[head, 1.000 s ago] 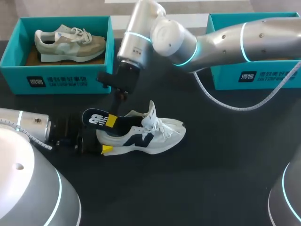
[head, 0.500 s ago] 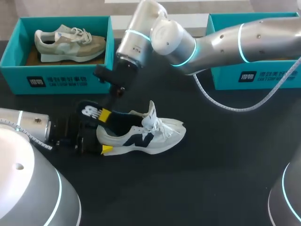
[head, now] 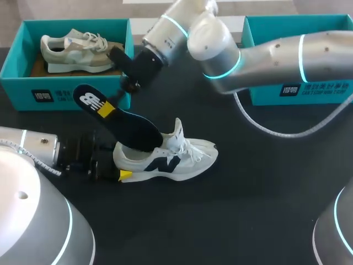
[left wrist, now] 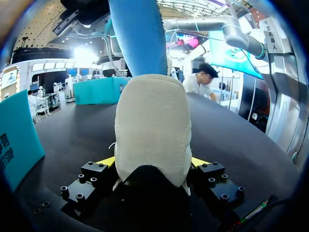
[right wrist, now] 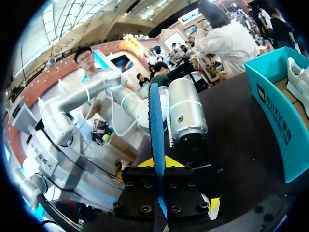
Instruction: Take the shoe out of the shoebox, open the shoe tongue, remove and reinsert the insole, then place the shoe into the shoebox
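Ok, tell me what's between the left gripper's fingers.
The heel of the shoe, clamped from both sides by the left gripper, as the left wrist view shows; the insole juts above it.

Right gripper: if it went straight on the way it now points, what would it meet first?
Beyond the insole it grips, the right gripper points at the left arm's wrist, which sits dead ahead in the right wrist view. Depth is unclear, but that wrist likely comes before the table.

Off-task only: black surface (head: 259, 210), with a teal box (head: 66, 94) at its far left holding a grey-beige sneaker (head: 83, 52), toe pointing right.
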Available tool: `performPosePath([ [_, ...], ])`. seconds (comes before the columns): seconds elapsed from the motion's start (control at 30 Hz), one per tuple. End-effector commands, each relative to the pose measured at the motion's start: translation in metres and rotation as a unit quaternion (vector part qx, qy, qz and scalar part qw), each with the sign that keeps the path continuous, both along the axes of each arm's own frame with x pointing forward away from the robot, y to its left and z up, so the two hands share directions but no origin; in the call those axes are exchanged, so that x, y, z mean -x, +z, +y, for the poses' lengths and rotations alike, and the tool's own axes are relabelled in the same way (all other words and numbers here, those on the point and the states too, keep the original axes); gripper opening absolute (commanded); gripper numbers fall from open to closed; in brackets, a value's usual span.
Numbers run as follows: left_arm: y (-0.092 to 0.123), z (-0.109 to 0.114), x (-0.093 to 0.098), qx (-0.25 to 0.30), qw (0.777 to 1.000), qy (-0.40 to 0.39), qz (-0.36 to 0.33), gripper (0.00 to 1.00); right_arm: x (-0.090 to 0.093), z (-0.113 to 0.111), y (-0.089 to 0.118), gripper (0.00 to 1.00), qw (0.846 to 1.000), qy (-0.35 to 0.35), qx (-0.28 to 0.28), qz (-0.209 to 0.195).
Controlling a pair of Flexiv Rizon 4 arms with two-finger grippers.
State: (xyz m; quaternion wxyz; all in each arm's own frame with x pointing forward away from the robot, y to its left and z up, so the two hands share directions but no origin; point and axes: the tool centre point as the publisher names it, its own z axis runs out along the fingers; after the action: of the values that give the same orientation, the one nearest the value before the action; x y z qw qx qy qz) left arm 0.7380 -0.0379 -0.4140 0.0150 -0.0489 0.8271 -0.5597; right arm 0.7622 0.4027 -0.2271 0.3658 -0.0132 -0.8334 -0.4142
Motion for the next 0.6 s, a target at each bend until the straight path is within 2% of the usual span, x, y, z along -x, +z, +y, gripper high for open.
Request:
performPosePath([
  [0.03, -0.006, -0.003, 0.002, 0.0, 1.0, 0.0, 0.0, 0.0, 0.008, -0.006, 0.001, 0.0, 0.999, -0.041, -0.013, -0.012],
  [0.3, -0.006, -0.003, 0.002, 0.0, 1.0, 0.0, 0.0, 0.0, 0.008, -0.006, 0.001, 0.0, 0.999, -0.041, -0.013, -0.012],
  [0.33, -0.006, -0.003, 0.002, 0.0, 1.0, 0.0, 0.0, 0.0, 0.005, -0.006, 0.008, 0.0, 0.998, -0.054, -0.02, -0.021],
  [0.37, -0.006, -0.003, 0.002, 0.0, 1.0, 0.0, 0.0, 0.0, 0.002, -0.006, 0.013, 0.0, 0.997, -0.068, -0.034, -0.001],
  [0.4, -0.006, -0.003, 0.002, 0.0, 1.0, 0.0, 0.0, 0.0, -0.001, -0.008, 0.021, 0.0, 0.997, -0.074, -0.035, -0.013],
  [0.47, -0.006, -0.003, 0.002, 0.0, 1.0, 0.0, 0.0, 0.0, -0.005, -0.014, 0.033, 0.0, 0.995, -0.086, -0.043, 0.013],
  [0.5, -0.006, -0.003, 0.002, 0.0, 1.0, 0.0, 0.0, 0.0, -0.008, -0.017, 0.041, 0.0, 0.995, -0.091, -0.046, 0.005],
  [0.53, -0.006, -0.003, 0.002, 0.0, 1.0, 0.0, 0.0, 0.0, -0.009, -0.019, 0.047, 0.0, 0.994, -0.092, -0.043, 0.025],
  [0.6, -0.006, -0.003, 0.002, 0.0, 1.0, 0.0, 0.0, 0.0, -0.013, -0.024, 0.061, 0.0, 0.992, -0.106, -0.06, 0.034],
])
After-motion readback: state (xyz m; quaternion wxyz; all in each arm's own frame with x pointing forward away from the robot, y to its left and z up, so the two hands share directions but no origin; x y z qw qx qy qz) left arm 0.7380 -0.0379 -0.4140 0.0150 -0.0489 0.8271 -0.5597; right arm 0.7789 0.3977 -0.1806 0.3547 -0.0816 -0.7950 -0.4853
